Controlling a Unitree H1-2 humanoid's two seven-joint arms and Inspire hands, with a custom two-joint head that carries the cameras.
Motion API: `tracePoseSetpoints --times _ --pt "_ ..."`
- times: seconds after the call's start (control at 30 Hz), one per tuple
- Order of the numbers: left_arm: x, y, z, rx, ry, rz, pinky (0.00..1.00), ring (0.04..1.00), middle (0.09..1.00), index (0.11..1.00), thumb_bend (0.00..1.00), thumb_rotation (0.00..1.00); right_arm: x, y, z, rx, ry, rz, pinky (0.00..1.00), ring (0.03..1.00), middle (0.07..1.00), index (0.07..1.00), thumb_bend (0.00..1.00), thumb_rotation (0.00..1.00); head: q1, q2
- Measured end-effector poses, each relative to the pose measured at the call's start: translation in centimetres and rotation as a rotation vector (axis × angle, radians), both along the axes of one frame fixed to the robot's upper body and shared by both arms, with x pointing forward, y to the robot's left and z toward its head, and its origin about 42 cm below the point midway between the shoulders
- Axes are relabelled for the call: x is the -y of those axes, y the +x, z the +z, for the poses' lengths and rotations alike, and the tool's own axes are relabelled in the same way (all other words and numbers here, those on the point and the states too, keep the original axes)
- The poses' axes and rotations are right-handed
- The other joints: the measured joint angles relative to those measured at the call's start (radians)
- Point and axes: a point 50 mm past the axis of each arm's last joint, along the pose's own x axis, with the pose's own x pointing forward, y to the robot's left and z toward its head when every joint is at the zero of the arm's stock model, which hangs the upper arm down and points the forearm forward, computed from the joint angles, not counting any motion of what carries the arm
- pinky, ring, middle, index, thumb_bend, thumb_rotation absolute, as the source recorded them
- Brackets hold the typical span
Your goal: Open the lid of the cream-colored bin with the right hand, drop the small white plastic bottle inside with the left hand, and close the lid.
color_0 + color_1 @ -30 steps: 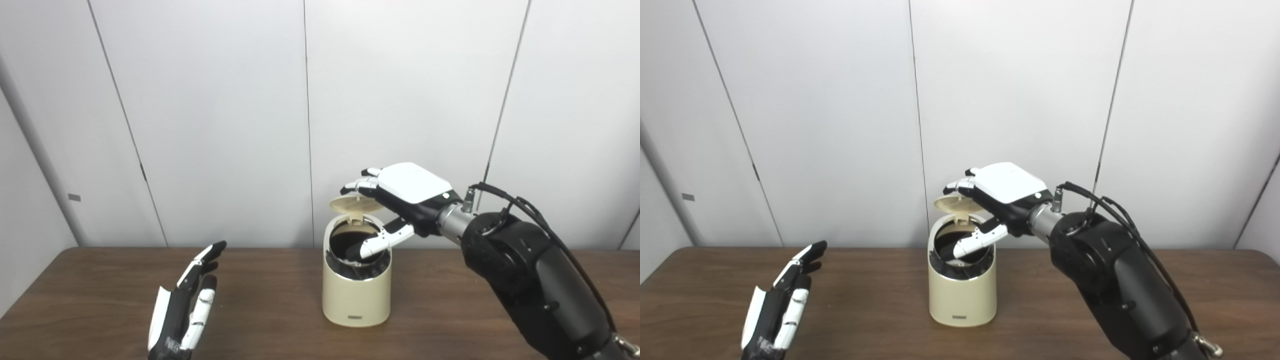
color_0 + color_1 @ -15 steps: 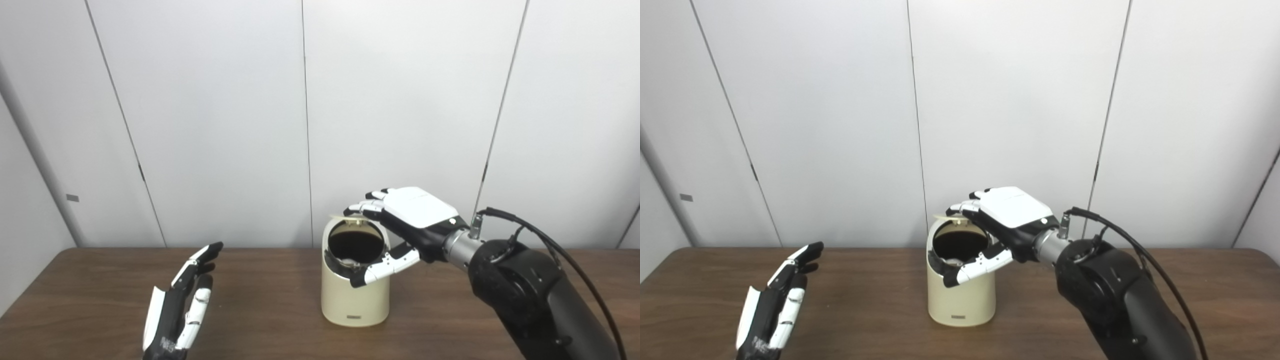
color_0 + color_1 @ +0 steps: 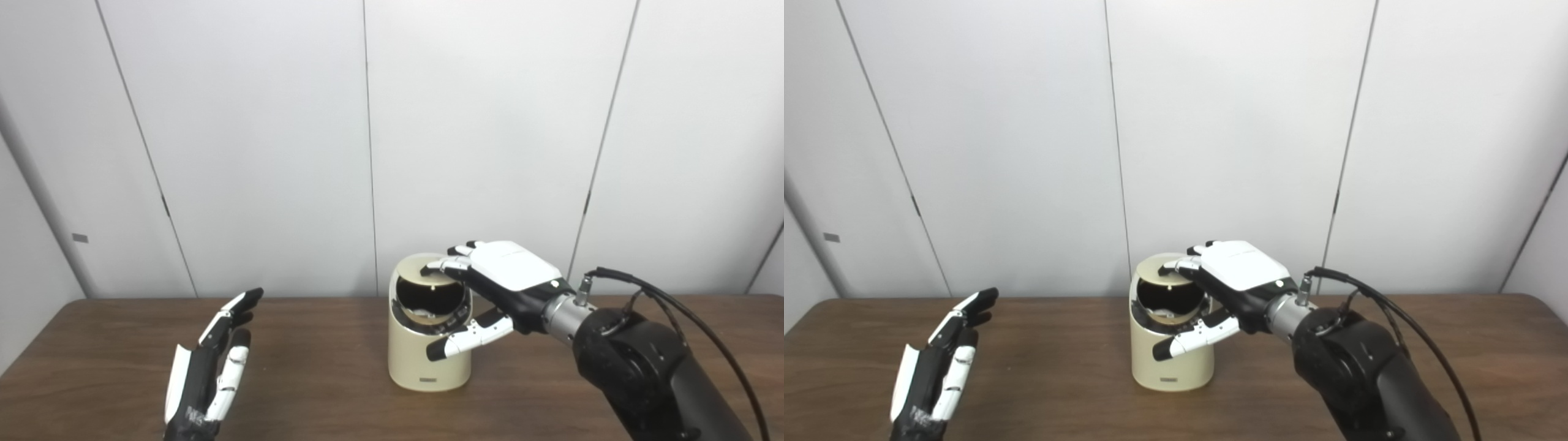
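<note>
The wooden table point(image 3: 343, 380) carried the cream-colored bin point(image 3: 429, 361) near centre; the right hand point(image 3: 490, 291), fingers spread, pressed the lid point(image 3: 422, 267) half down; the left hand point(image 3: 208, 373) waited empty, fingers apart, at 8 o'clock; the bottle was hidden, the bin's dark interior unreadable.

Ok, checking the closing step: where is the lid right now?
In both views the lid sits centre-table atop the cream bin, tilted partly shut, with the right robot hand pressing its top.

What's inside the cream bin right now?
Through the cream bin's half-shut lid, a dark cavity with something pale low down. Whether that is the bottle is unclear. The right hand rests fingers on the lid.
</note>
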Motion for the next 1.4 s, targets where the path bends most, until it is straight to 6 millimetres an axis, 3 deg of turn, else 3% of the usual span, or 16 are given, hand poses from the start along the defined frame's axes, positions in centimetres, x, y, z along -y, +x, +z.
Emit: tracePoseSetpoints --times 0.5,0.73,1.4 --pt "0.0 -0.9 0.6 0.033 0.012 0.020 0.79 0.830 0.824 0.808 0.44 0.89 0.5 -1.1 -2.6 -0.014 0.061 0.015 0.97 0.930 0.851 0.832 1.00 0.87 0.000 0.041" --pt "-0.1 -0.9 0.8 0.041 0.021 0.030 0.78 0.821 0.817 0.804 0.48 0.89 0.2 -1.2 -2.8 -0.013 0.043 0.017 0.99 0.940 0.846 0.832 0.99 0.85 0.002 0.046" --pt "0.1 -0.9 0.8 0.043 0.024 0.035 0.78 0.823 0.813 0.795 0.47 0.86 -1.9 -2.3 -5.0 0.197 -0.278 -0.043 1.00 0.961 0.880 0.840 0.99 0.85 0.003 0.043"
